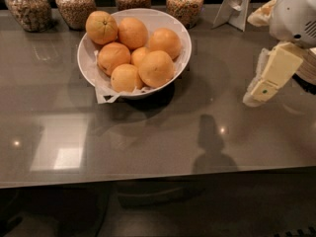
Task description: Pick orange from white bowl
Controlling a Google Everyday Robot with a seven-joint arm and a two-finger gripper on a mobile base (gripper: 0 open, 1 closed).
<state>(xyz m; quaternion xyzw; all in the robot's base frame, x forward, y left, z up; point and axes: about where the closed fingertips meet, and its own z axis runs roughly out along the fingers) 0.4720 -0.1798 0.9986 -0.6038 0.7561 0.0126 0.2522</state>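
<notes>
The white bowl [168, 21] stands on the grey table at the back left of centre, lined with white paper. It holds several oranges [156, 68], piled to the rim; one orange [101, 27] sits high on the bowl's far left edge. My gripper [268, 78], cream and white, hangs over the table at the right. It is well to the right of the bowl, at about the height of the bowl's front edge. It holds nothing that I can see.
Several glass jars of grain [75, 4] line the back edge behind the bowl. A white folded stand [238, 4] is at the back right. A stack of something pale [309, 67] lies at the right edge. The table's front edge [158, 177] runs across below.
</notes>
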